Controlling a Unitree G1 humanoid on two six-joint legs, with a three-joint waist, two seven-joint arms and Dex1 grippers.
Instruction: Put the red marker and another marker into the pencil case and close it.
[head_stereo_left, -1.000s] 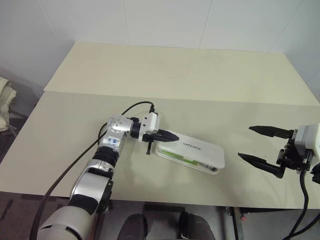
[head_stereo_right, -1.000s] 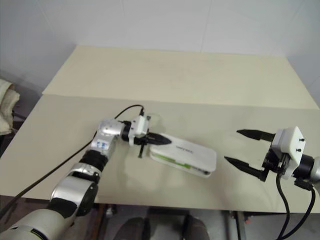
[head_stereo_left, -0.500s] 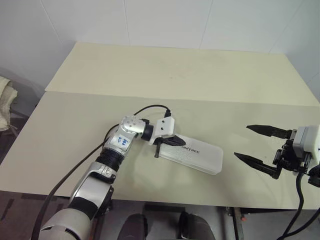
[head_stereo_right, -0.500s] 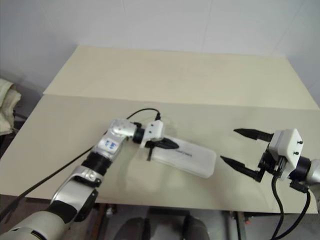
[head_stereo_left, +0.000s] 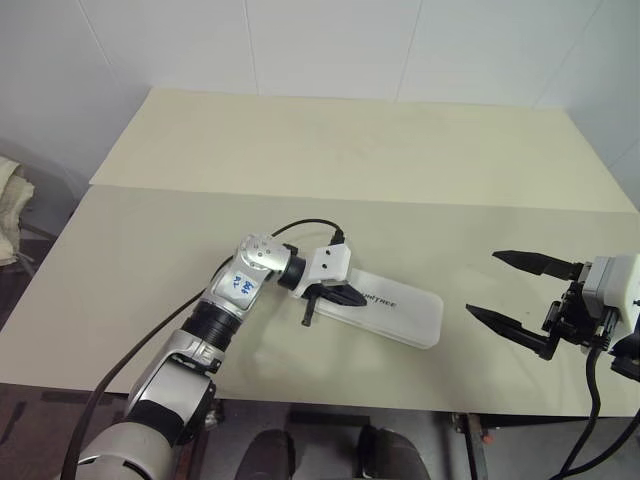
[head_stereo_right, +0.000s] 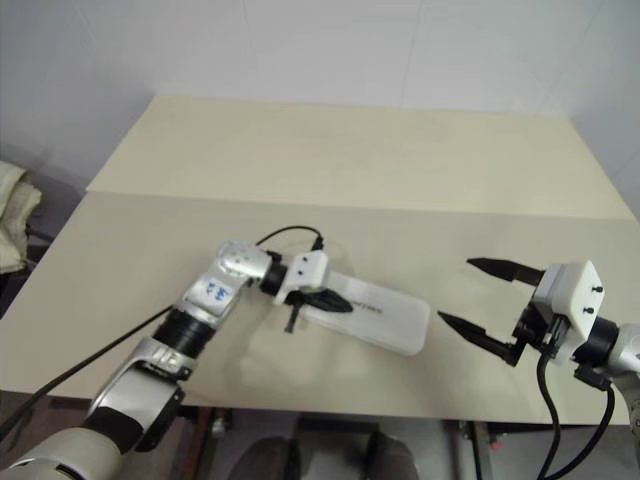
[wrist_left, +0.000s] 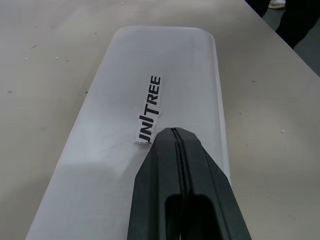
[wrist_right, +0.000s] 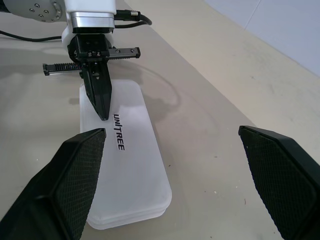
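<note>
With its lid down flat, the pencil case (head_stereo_left: 384, 311) lies on the table (head_stereo_left: 330, 160) near the front edge, its long axis running from far-left to near-right; no gap shows along its edge, so the markers are judged to be inside and out of sight. The left gripper (head_stereo_left: 352, 297), fingers pressed together into one black point, rests over the lid at the case's left end, tip just short of the dark lettering (wrist_left: 150, 107). It points along the case's long axis toward the right end. The right gripper (head_stereo_left: 520, 292) hangs well apart to the right, jaws spread wide and empty, facing the case. The left arm is plainly the nearer; any final press to latch the lid would fall straight below its tip.
</note>
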